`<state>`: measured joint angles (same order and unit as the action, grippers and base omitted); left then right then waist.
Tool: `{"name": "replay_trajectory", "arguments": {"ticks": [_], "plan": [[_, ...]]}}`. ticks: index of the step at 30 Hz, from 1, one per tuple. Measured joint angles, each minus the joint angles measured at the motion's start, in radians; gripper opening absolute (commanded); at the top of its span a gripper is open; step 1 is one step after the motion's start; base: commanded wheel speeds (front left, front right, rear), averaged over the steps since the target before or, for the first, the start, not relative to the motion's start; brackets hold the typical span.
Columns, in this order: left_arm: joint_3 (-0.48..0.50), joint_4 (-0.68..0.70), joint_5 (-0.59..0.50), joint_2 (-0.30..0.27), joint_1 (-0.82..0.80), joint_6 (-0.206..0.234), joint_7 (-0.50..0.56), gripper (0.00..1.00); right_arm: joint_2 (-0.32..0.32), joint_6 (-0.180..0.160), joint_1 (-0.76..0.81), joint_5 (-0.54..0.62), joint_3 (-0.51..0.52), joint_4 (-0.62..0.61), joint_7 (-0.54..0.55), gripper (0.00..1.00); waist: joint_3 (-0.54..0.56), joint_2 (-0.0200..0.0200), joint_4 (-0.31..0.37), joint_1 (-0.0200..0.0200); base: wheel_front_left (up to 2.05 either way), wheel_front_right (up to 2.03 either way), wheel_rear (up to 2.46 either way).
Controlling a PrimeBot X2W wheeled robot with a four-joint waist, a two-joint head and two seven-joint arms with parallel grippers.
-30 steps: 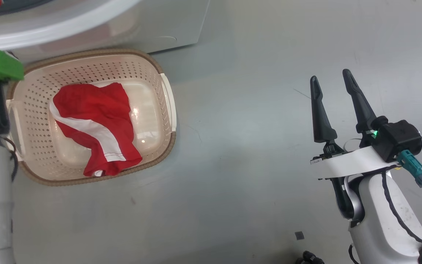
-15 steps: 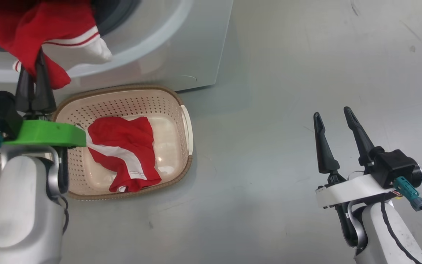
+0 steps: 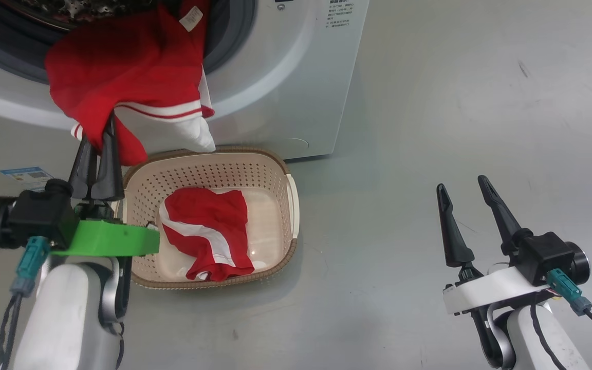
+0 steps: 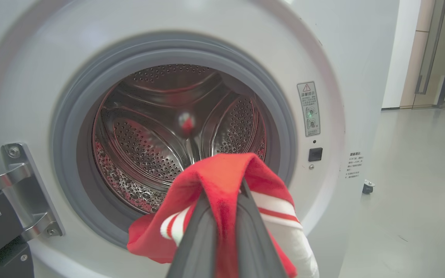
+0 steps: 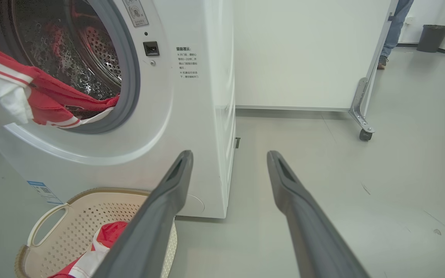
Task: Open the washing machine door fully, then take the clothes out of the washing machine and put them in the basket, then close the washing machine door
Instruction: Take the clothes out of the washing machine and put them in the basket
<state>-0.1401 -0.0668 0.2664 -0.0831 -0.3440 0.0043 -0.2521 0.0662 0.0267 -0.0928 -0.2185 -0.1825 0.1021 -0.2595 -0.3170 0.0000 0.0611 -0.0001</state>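
Here, the left claw (image 3: 99,146) is clamped on a fold of a red garment (image 3: 121,67) that hangs half out of the machine (image 3: 285,67), just above the basket (image 3: 214,152), in which a second garment (image 3: 206,231) lies. The cloth looks light, limp and easy to pinch. It drapes freely and could snag on the grey seal (image 4: 72,127), so a bunched fold near its middle seems the best hold. The right claw (image 3: 461,184) stands wide open and empty over the floor (image 3: 404,128).
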Motion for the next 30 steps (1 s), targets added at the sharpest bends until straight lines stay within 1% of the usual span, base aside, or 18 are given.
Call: {"name": "replay_trajectory", "arguments": {"ticks": [7, 16, 24, 30], "plan": [[-0.029, -0.005, 0.009, 0.004, 0.080, 0.000, 0.019, 0.00, 0.000, 0.003, 0.000, 0.000, -0.007, -0.018, 0.000, 1.00, -0.003, 0.0000, -0.006, 0.0000, 0.00, 0.00, 0.00], [-0.060, -0.078, 0.045, 0.014, 0.130, -0.001, 0.046, 0.00, -0.003, 0.015, 0.000, 0.001, -0.021, -0.031, 0.000, 1.00, -0.036, 0.0000, 0.018, 0.0000, 0.00, 0.00, 0.00], [-0.083, -0.165, 0.064, 0.025, 0.116, -0.010, 0.058, 0.00, -0.004, 0.014, -0.002, 0.001, -0.012, -0.052, 0.000, 1.00, -0.083, 0.0000, 0.040, 0.0000, 0.00, 0.00, 0.00], [-0.080, -0.254, 0.079, 0.030, 0.023, -0.010, 0.059, 0.00, -0.004, 0.014, -0.012, 0.001, -0.011, -0.065, 0.000, 1.00, -0.130, 0.0000, 0.050, 0.0000, 0.00, 0.00, 0.00]]}}
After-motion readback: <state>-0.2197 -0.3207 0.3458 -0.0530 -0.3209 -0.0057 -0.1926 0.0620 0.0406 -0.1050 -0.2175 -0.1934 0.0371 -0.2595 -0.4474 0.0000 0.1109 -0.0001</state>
